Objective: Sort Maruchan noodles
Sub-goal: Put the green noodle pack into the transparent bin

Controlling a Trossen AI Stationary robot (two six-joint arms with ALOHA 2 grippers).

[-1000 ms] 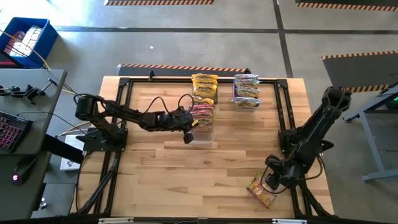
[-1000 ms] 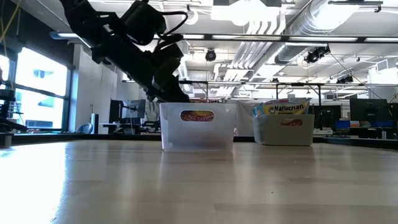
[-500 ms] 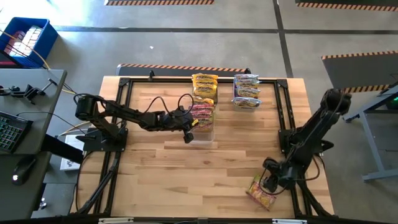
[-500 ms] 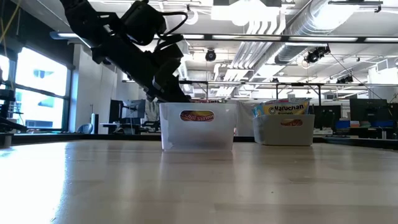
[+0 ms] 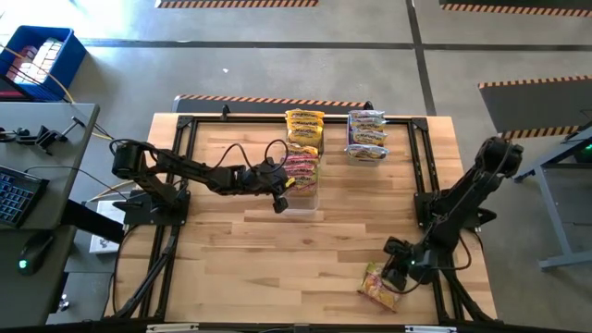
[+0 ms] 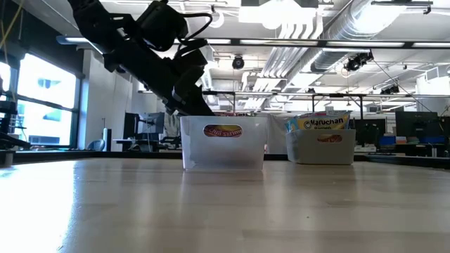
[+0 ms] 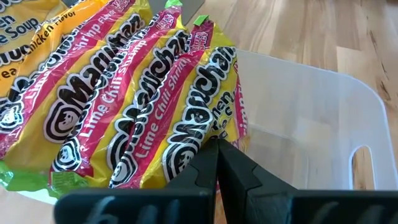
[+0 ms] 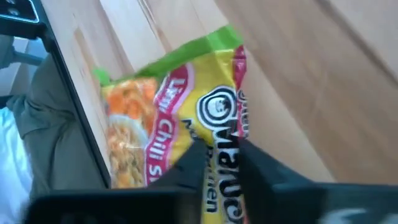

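Observation:
One Maruchan noodles packet [image 5: 377,289], yellow and pink with a green end, lies flat near the table's near right corner. My right gripper [image 5: 396,268] is down on it and closing on it [image 8: 221,155]. My left gripper [image 5: 277,196] hangs shut at the near left side of a clear bin [image 5: 302,194]. That bin holds several pink-and-yellow packets [image 7: 124,106] standing on edge. Its fingertips [image 7: 216,144] are right at the nearest packet. My right gripper is closing on the packet's printed face [image 8: 219,134] between its two fingers, about the middle of the packet, coming slanting down from above. The packet still lies on the table. My left gripper's shut tips stand against the outermost packet [image 7: 196,134] in the bin; whether they touch it I cannot tell.
Two more clear bins stand at the far edge, one with yellow packets [image 5: 304,128] and one with silvery packets [image 5: 367,136]. A black frame rail [image 5: 428,199] runs along the table's right side, close to my right arm. Bare wood lies in the table's middle [image 5: 305,250].
My right gripper has sunk onto the loose packet, rolled somewhat and shifted a little toward the table's left. The packet has slid slightly leftward with it and stays flat on the table.

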